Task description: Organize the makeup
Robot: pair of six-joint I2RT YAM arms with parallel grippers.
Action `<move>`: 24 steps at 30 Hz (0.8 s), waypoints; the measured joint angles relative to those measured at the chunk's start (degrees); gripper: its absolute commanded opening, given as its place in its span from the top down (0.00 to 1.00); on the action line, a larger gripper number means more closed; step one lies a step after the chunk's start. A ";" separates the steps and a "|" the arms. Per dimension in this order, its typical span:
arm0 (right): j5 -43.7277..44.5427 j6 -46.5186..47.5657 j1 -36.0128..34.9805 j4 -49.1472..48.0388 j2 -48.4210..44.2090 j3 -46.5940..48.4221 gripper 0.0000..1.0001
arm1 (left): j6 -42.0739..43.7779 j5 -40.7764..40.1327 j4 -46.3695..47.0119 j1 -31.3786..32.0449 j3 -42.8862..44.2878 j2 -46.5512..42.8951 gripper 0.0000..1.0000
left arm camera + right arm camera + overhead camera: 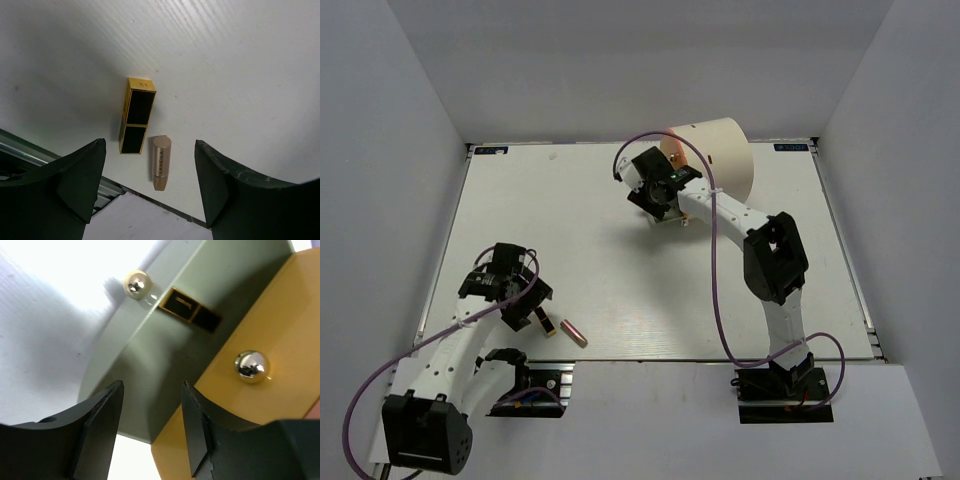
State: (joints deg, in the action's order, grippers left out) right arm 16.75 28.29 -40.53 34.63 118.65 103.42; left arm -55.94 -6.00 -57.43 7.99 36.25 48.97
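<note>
A black and gold lipstick tube (136,116) and a pink-gold lipstick tube (161,162) lie side by side near the table's front edge. In the top view they are the dark tube (549,326) and the pink one (573,333). My left gripper (150,185) is open and hovers just above them, the pink tube between its fingers; it sits at the front left (532,312). My right gripper (658,200) is closing and empty (152,420) at a pulled-out grey drawer (150,360) holding another black and gold lipstick (190,310). No brushes are in view.
The large cream cylinder (715,160) stands at the back right, with an orange drawer front (270,405) and gold knobs (251,366). The table's front edge (130,192) runs just below the two lipsticks. Grey walls enclose the table.
</note>
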 measured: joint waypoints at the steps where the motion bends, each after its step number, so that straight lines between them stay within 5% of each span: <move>1: -0.50 -0.11 0.02 0.09 0.00 0.00 0.45 | 0.04 0.13 -0.09 0.00 0.00 1.14 0.18; 24: -21.64 -8.85 4.94 -2.73 -14.86 -1.14 0.47 | 4.48 2.58 4.74 0.85 0.00 19.37 0.30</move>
State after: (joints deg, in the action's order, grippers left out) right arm -4.89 19.44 -35.59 31.90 103.79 102.28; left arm -51.46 -3.42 -52.69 8.84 36.25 68.34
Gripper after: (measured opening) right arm 0.535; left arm 0.713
